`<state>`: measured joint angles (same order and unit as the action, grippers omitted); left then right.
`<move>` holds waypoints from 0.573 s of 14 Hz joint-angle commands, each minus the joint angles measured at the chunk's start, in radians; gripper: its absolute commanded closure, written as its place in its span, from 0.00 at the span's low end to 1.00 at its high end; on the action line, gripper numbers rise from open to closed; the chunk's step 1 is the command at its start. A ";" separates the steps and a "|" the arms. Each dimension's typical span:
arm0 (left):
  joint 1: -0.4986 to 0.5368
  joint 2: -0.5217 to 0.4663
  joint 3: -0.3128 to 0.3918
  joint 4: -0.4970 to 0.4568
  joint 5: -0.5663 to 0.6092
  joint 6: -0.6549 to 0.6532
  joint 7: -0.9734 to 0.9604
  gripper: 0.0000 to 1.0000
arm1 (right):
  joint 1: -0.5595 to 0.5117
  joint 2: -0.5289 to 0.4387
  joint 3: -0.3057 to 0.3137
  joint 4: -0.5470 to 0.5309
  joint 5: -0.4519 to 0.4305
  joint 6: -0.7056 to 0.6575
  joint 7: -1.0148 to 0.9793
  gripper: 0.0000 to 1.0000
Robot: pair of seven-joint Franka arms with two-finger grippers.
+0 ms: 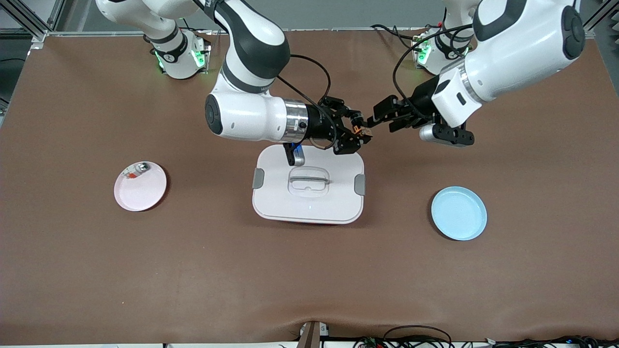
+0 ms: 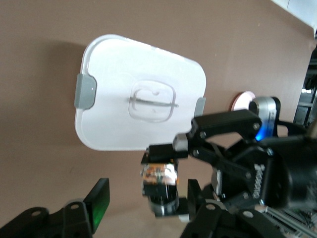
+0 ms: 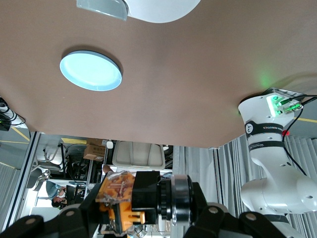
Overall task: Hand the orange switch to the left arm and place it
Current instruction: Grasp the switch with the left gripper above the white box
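The orange switch (image 1: 359, 129), a small black part with an orange middle, hangs in the air over the edge of the box (image 1: 309, 186) farthest from the front camera. My right gripper (image 1: 355, 133) is shut on it, and the right wrist view shows the switch (image 3: 124, 198) clamped between the jaws (image 3: 138, 210). My left gripper (image 1: 376, 119) meets it from the left arm's end. In the left wrist view its fingers (image 2: 99, 198) stand open on either side of the switch (image 2: 158, 177), with a gap on one side. The white lidded box (image 2: 124, 84) lies below.
A pink plate (image 1: 142, 191) with a small silvery part (image 1: 139, 169) lies toward the right arm's end of the table. A blue plate (image 1: 458, 213) lies toward the left arm's end. The brown table (image 1: 309, 270) is bare nearer the front camera.
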<state>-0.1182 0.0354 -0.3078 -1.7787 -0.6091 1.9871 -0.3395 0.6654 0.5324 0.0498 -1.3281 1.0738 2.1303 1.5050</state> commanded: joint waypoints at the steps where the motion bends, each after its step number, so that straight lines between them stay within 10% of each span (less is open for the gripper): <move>1: 0.000 -0.029 -0.030 -0.057 0.012 0.085 -0.036 0.28 | 0.013 0.018 -0.007 0.040 0.018 0.000 0.021 0.68; 8: -0.001 -0.029 -0.056 -0.079 0.015 0.090 -0.042 0.34 | 0.016 0.020 -0.007 0.047 0.018 0.000 0.021 0.68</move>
<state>-0.1209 0.0347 -0.3592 -1.8289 -0.6091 2.0575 -0.3623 0.6690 0.5327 0.0503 -1.3180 1.0742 2.1303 1.5061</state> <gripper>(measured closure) 0.313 0.273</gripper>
